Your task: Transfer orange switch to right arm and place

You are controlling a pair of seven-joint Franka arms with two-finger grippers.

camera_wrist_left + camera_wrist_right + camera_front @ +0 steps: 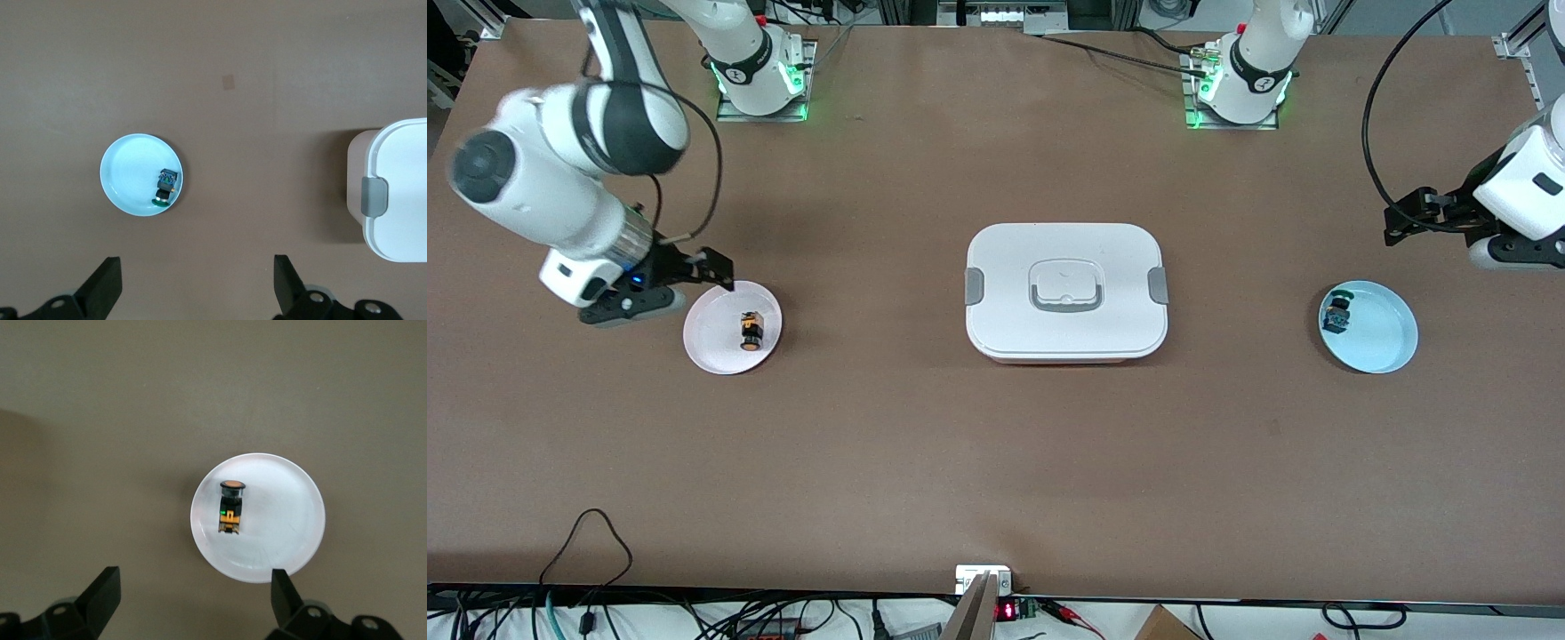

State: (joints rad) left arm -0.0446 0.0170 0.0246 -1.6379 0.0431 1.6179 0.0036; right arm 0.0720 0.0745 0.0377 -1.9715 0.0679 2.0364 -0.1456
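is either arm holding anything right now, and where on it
Nothing is held. The right pincer is open at the edge of the pink plate, where the orange switch lies free. The left pincer waits open, empty.

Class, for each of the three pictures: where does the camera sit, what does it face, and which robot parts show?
Front: high across the table, facing both arms; orange switch, pink plate, right gripper, left gripper.
Left wrist: looks down on blue plate; own open fingers.
Right wrist: looks down on the switch; own open fingers.
Shared: front also shows both plates.
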